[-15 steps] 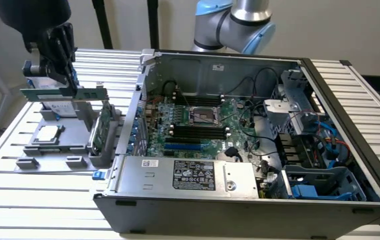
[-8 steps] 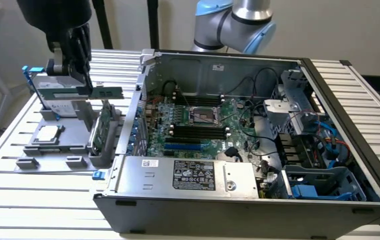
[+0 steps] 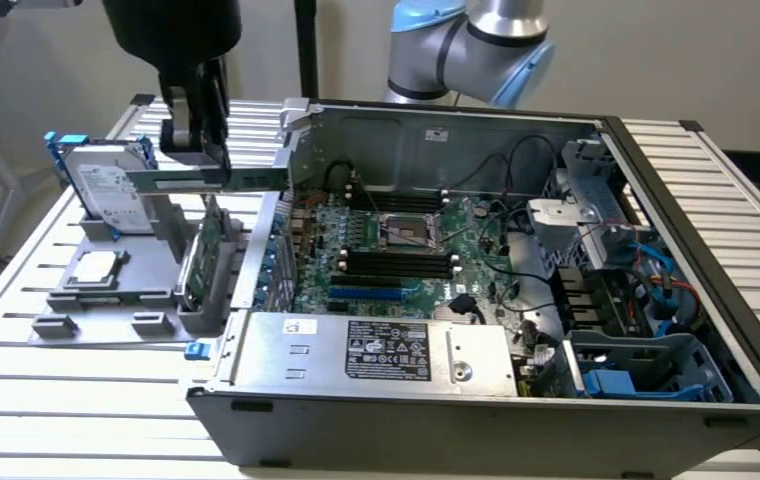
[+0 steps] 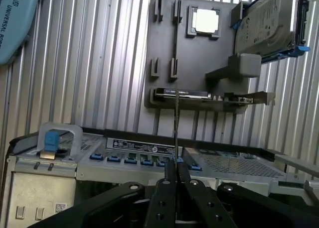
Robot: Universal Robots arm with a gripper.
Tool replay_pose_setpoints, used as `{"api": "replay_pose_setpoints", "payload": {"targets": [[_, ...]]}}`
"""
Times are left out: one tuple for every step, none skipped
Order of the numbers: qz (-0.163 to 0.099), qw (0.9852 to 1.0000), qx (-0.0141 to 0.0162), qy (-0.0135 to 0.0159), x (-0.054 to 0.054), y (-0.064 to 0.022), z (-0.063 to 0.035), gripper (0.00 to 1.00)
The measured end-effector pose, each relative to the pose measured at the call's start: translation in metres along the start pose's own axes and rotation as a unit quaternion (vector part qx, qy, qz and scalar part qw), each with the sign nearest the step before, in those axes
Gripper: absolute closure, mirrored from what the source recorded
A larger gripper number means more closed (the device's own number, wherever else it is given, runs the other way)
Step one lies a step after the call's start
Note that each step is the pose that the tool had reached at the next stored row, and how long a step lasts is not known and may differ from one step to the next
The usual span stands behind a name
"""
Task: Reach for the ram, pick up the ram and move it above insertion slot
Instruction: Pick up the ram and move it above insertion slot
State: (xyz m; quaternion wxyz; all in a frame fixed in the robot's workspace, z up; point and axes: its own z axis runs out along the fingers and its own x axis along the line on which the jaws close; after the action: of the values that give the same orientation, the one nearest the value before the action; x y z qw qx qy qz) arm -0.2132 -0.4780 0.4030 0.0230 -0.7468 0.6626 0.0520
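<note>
Exterior view: the gripper (image 3: 207, 150) holds the ram (image 3: 207, 179) lifted flat above the grey parts holder (image 3: 113, 290), beside the open computer case (image 3: 487, 300). Wrist view: the fingers (image 4: 170, 180) are clamped on the ram's (image 4: 177, 123) thin edge, apparently over the case wall.

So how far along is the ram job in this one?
Done: the ram is picked up, clamped in the gripper and lifted clear of the grey holder. In hand: it hangs beside the case. Left: getting it above the motherboard's black slots.
</note>
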Motion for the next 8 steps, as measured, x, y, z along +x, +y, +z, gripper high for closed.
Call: {"api": "replay_pose_setpoints", "payload": {"targets": [[0.000, 1.0000, 0.0002, -0.0017, 0.000, -0.0045, 0.0000, 0.87], [0.000, 1.0000, 0.0003, -0.0031, 0.001, -0.0090, 0.0002, 0.87], [0.000, 1.0000, 0.0005, -0.0043, 0.001, -0.0135, 0.0003, 0.87], [0.000, 1.0000, 0.0006, -0.0054, 0.001, -0.0184, 0.0006, 0.87], [0.000, 1.0000, 0.0006, -0.0060, 0.001, -0.0229, 0.0009, 0.87], [0.000, 1.0000, 0.0005, -0.0065, 0.002, -0.0272, 0.0013, 0.87], [0.000, 1.0000, 0.0005, -0.0069, 0.002, -0.0322, 0.0018, 0.87], [0.000, 1.0000, 0.0004, -0.0071, 0.002, -0.0367, 0.0023, 0.87]]}}
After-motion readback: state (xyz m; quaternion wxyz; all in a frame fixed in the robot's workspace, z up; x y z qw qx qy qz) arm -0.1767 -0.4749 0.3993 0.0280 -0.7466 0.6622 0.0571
